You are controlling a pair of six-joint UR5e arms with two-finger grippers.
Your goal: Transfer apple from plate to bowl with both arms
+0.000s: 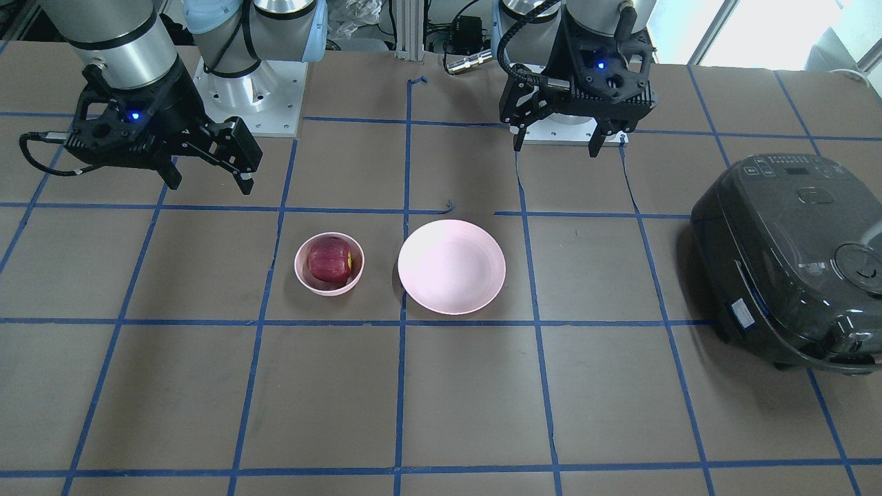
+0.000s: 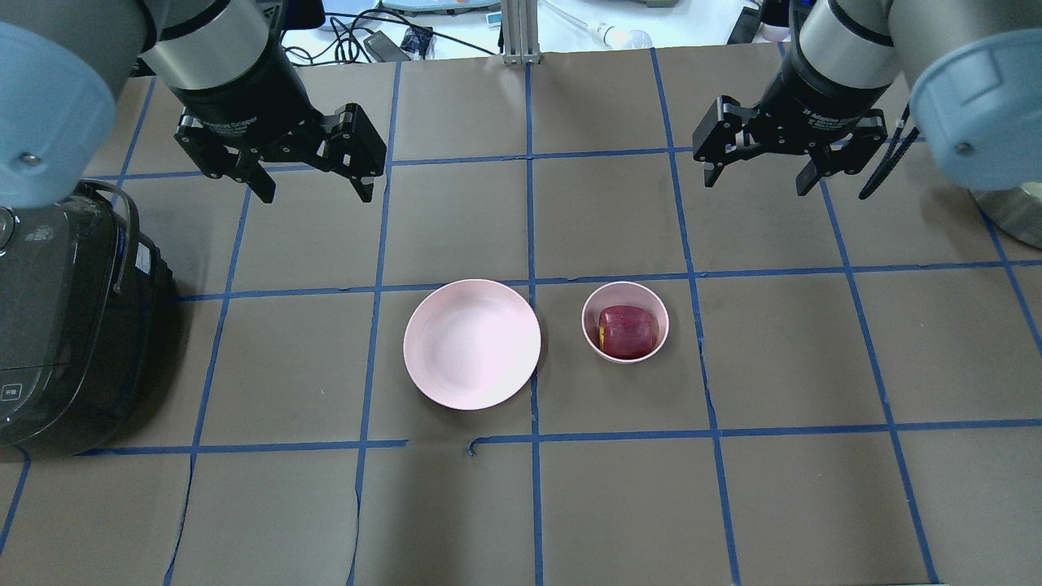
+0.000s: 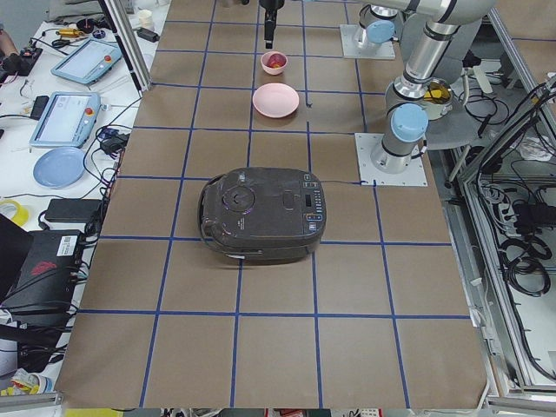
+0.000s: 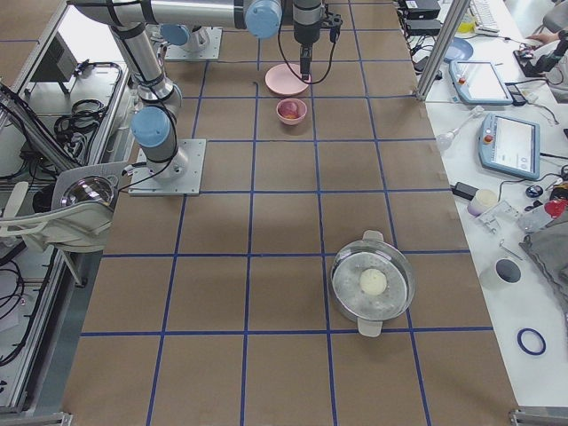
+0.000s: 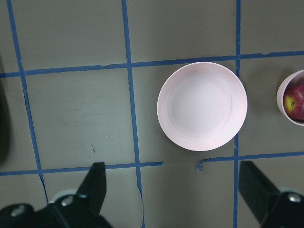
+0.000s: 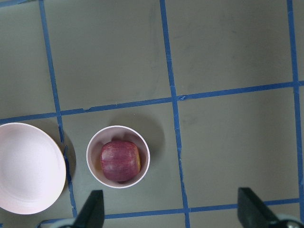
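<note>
Apple (image 2: 628, 331) is in the bowl (image 2: 586, 313), sitting low inside the rim, right of centre in the overhead view. Its yellowish patch is turned toward the view's left, facing the plate (image 2: 472, 343). The fruit is so nearly round that no long axis shows, and I can't tell where the stem points. The bowl stands upright on the brown table (image 2: 781, 505), just beside the plate but not touching it, with a blue tape line (image 2: 533, 244) running between them. The plate, dead centre of the overhead view, has nothing on it.

Out to the arms: the left gripper (image 2: 316, 191) hangs in the upper left of that view, wrist pointing down, fingers spread wide and holding nothing. The right gripper (image 2: 755, 183) mirrors it in the upper right, also pointing down, also spread wide and empty. Both hang clear above the table and well apart from the bowl and plate. Each wrist camera looks straight down between its splayed fingers at the dishes.

A dark rice cooker (image 2: 57, 325) sits at the overhead view's left edge, below the left arm.
</note>
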